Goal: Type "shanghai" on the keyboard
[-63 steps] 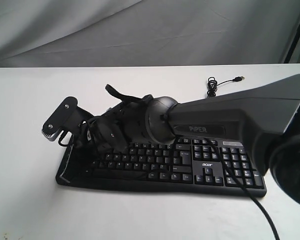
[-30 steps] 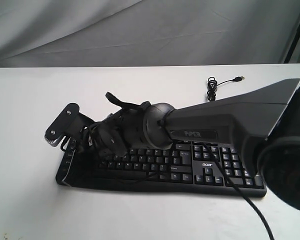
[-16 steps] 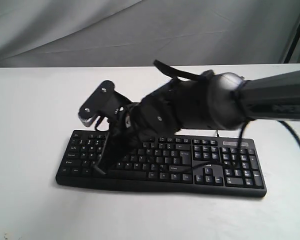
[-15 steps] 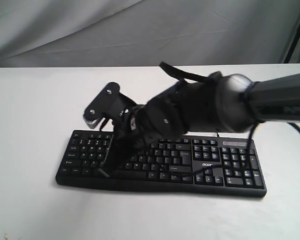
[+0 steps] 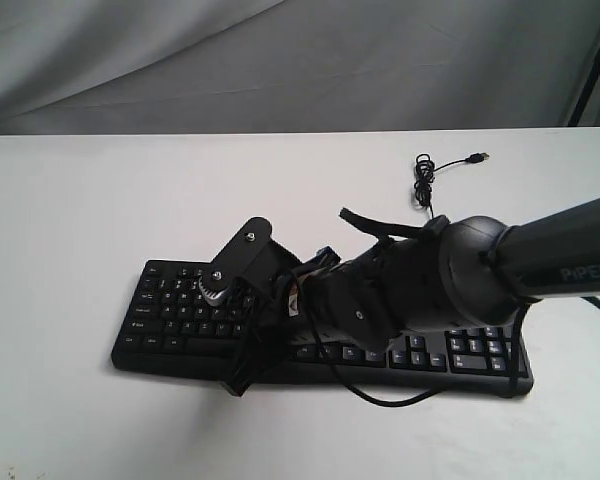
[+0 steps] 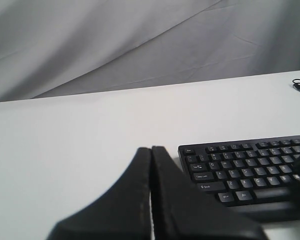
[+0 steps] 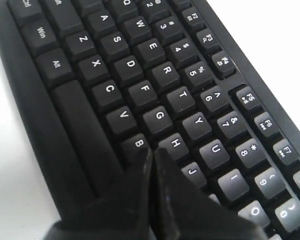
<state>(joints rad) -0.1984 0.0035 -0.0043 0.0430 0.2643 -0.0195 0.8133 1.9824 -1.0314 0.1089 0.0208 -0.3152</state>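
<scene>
The long black keyboard (image 5: 170,318) lies on the white table, its middle hidden under my right arm. My right gripper (image 5: 236,386) is shut and empty, and its tips are over the keyboard's middle letter keys. In the right wrist view the closed right gripper (image 7: 153,150) points between the B and H keys of the keyboard (image 7: 70,112), covering the key just below them. Whether it touches a key I cannot tell. My left gripper (image 6: 151,148) is shut and empty, hanging over bare table beside the Esc end of the keyboard (image 6: 245,165).
The keyboard's thin black USB cable (image 5: 425,178) lies coiled on the table behind the keyboard, with its plug (image 5: 477,158) free. Grey cloth hangs behind the white table (image 5: 70,220). A loose black arm cable (image 5: 380,398) loops in front of the keyboard.
My right arm has swung from the keyboard's left end, lifted, then come down lower over the middle letter keys, toward the front edge. The keyboard stays put.
</scene>
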